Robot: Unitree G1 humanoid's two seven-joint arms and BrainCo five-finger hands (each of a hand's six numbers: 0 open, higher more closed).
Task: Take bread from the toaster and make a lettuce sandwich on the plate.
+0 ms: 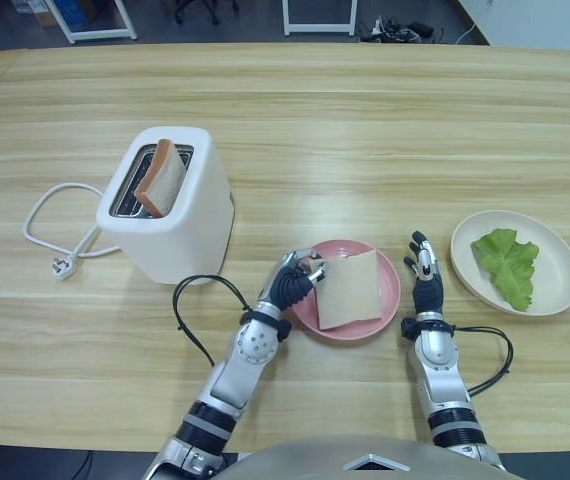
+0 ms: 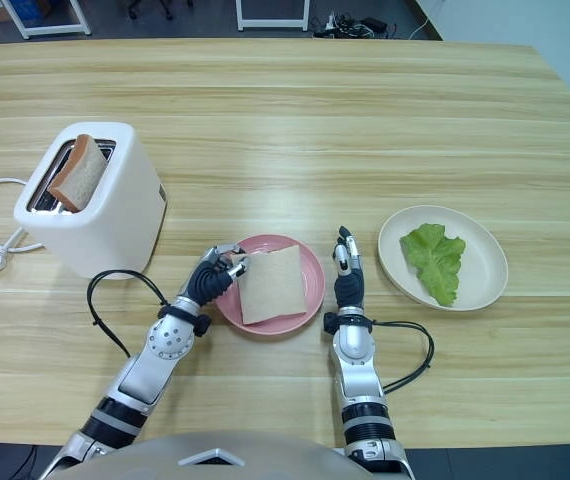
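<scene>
The left hand [image 1: 295, 278] sits at the left rim of the pink plate [image 1: 391, 283], fingers curled and closed on the far-left corner of the slice of bread [image 1: 350, 290]. The slice is held just over the plate, covering most of it, with its near edge reaching the plate's near rim. The right eye view looks at this grip more from the side, and there the fingertips [image 2: 231, 263] meet the slice's corner right at the plate's edge.

The right hand [image 1: 425, 272] is just beside the right rim of the pink plate, between it and the cream plate [image 1: 557, 250]. It is open and holds nothing, its fingers straight and pointing away across the table [image 1: 315, 130]. A black cable [image 1: 495, 352] loops from its wrist over the table to the right, and another one [image 1: 189, 300] loops from the left wrist towards the toaster's base.

A lettuce leaf [image 1: 507, 265] lies in the cream plate, touching neither hand.

To the left, well apart from the pink plate, the white toaster [image 1: 175, 215] stands upright. A second slice [image 1: 160, 178] sticks out of its slot, leaning to one side. The left eye view takes in the whole loop of the toaster's white cord [image 1: 35, 212] and its plug [image 1: 62, 266] on the table; in the right eye view the cord runs off the left edge.
</scene>
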